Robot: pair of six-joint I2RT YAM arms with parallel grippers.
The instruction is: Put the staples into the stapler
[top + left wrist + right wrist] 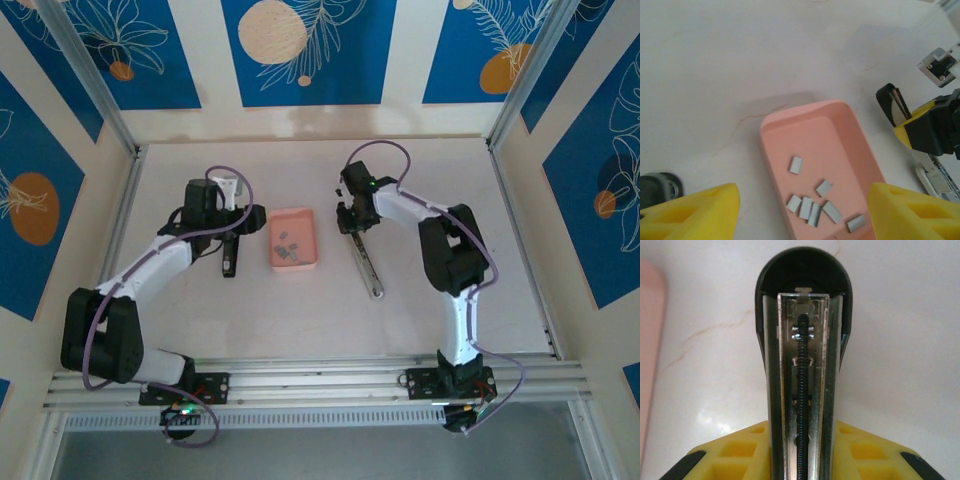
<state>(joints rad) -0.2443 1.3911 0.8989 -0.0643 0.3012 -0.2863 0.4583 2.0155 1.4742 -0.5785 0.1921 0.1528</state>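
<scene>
The stapler [368,268] lies open on the table [200,310], right of the tray [300,214], and its long metal rail runs toward the near edge. The right gripper [352,228] sits at the stapler's far end. In the right wrist view its yellow fingers [865,450] are closing on both sides of the rail, but the gripper is not yet clamped on the stapler [802,365]. The rail's channel faces up and shows a black coiled spring running along it. The black rounded head is beyond the fingers.

The staples [288,245] lie loose in the pink tray, which sits between the two arms. The left wrist view shows seven small grey strips [810,207] scattered over the tray floor. Most are bunched at the near end, some of them touching, and one lies apart, farther in. None is in the stapler or in either gripper.

The left gripper [230,255] is just left of the tray. Its yellow fingers [695,212] are spread wide, with nothing between them. From that wrist the tray [850,130] appears between the fingertips, and the stapler's black head [895,102] appears at the right.
</scene>
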